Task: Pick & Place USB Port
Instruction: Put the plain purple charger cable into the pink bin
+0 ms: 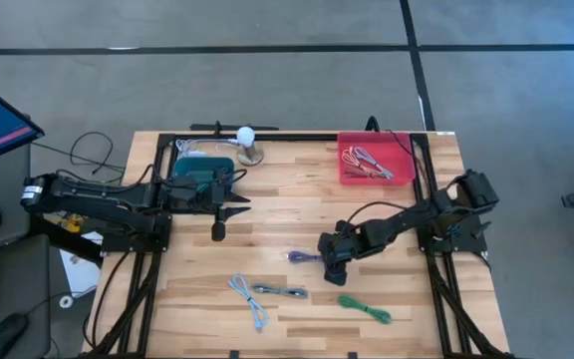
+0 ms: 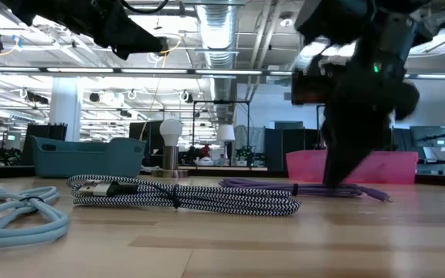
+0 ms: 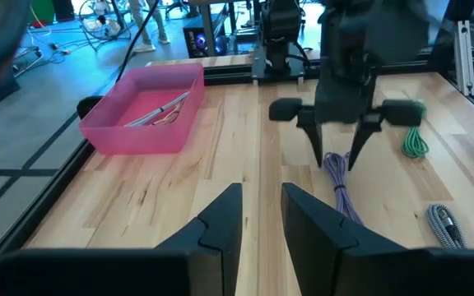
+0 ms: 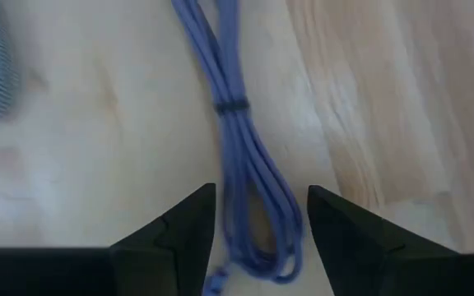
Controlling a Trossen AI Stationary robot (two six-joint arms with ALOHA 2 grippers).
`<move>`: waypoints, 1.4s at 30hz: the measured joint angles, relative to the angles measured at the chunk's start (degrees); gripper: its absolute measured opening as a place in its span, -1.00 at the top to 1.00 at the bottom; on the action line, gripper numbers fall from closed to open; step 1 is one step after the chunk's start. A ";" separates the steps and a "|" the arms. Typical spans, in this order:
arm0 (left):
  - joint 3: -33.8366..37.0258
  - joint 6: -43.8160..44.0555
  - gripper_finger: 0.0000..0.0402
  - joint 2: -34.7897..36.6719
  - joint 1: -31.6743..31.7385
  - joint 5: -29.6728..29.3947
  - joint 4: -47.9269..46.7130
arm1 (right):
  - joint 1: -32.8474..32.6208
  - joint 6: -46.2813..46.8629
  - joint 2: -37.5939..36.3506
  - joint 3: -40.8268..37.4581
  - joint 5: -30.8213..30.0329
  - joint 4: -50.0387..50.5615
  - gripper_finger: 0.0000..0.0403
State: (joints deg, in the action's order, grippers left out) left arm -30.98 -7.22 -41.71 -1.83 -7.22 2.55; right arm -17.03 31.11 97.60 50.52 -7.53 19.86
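Right pincer [image 4: 257, 226]: lowered over the coiled purple USB cable [image 4: 241, 156] near the middle of the light wooden slatted tabletop [image 1: 287, 219]; its two dark fingers are spread, one on each side of the coil's looped end, and whether they touch it cannot be told.
Purple cable: lies flat on the tabletop, bundled by a small dark tie, well apart from the pink rectangular plastic tray [image 1: 374, 160].
Pink tray: at the far right of the tabletop, holding a few thin cables.
Left pincer [image 1: 218, 218]: held above the tabletop on the left side, just beside the teal plastic bin [image 1: 202, 172], fingers parted and holding nothing.
Other cables: a black-and-white braided cable [image 1: 279, 291] and a light blue cable [image 1: 248, 298] lie near the front edge; a green coiled cable [image 1: 365, 309] lies to their right.
White bulb lamp on a round base [image 1: 248, 143]: stands at the far edge, between bin and tray.
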 joint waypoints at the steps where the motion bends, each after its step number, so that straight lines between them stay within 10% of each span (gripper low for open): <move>1: 0.00 0.00 0.56 0.00 0.00 0.00 0.02 | 0.02 -0.01 0.85 -0.02 0.00 0.35 0.08; 10: 0.00 -0.01 0.56 0.00 0.00 -0.01 -0.13 | 0.02 -0.62 4.50 0.22 -0.73 0.14 0.19; 19: 0.00 0.00 0.56 0.00 0.00 0.00 -0.11 | 0.90 -2.89 1.89 0.05 -0.57 1.57 0.92; 42: 0.00 0.00 0.56 0.00 0.00 0.00 -0.10 | 8.54 -6.23 -22.77 -0.13 -21.94 20.47 0.99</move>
State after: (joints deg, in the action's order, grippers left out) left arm -30.98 -7.23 -41.71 -1.83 -7.23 2.44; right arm -8.49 24.88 74.83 50.39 -29.46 40.33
